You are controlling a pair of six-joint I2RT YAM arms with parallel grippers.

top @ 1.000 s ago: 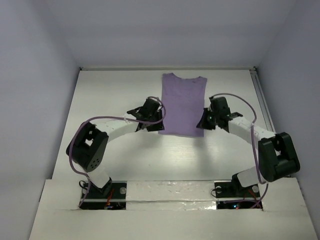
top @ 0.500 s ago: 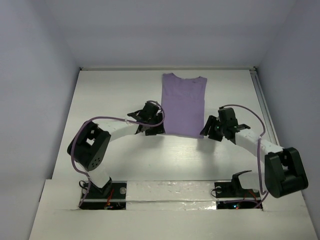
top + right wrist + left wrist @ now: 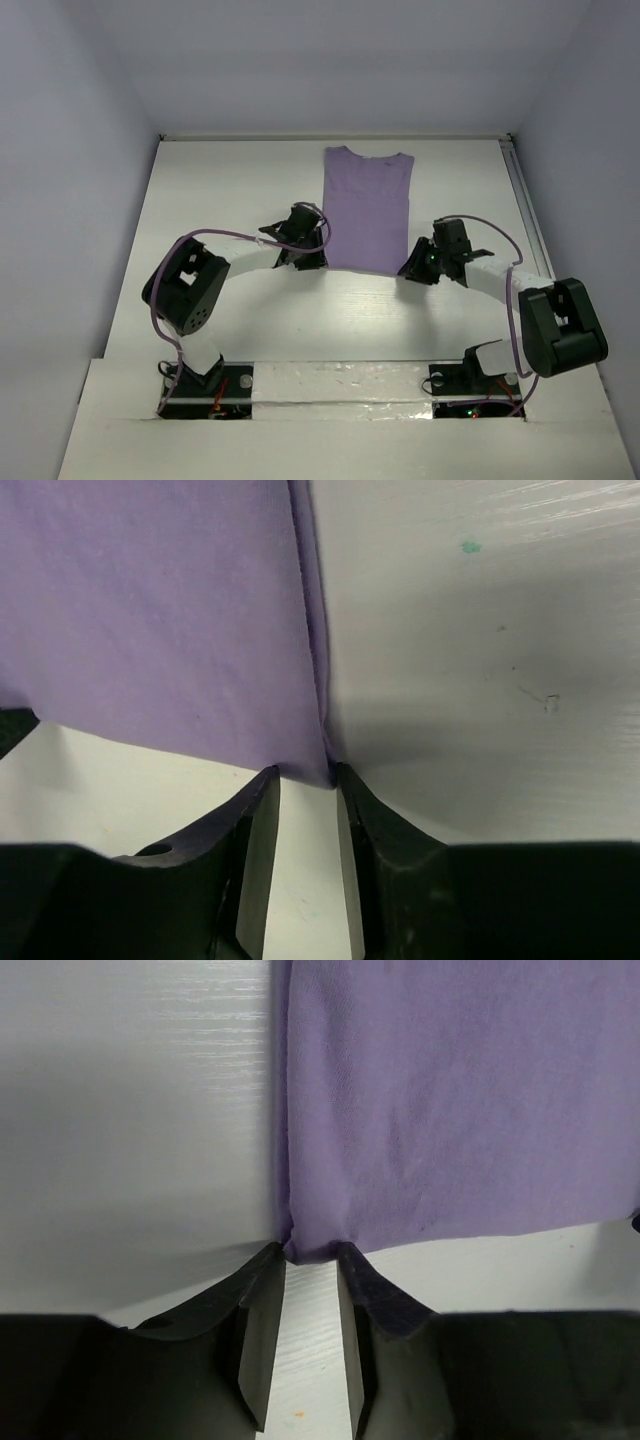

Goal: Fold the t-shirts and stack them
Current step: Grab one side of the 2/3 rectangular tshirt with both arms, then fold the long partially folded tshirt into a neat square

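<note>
The lavender t-shirt (image 3: 368, 205) lies flat on the white table as a long narrow rectangle, collar end at the back. My left gripper (image 3: 320, 263) is at its near left corner; in the left wrist view the gripper (image 3: 310, 1251) has that corner of the t-shirt (image 3: 450, 1110) between its still-open, closing fingertips. My right gripper (image 3: 406, 270) is at the near right corner; in the right wrist view the gripper (image 3: 307, 773) has that corner of the t-shirt (image 3: 150, 610) between its tips. Both grippers sit low on the table.
The white table (image 3: 230, 190) is walled by pale panels at the back and both sides. A metal rail (image 3: 522, 190) runs along the right edge. The arm bases stand at the near edge.
My right gripper has drawn back toward me and down to the shirt's near right corner. My left gripper has stayed at the near left corner. The shirt has not visibly shifted.
</note>
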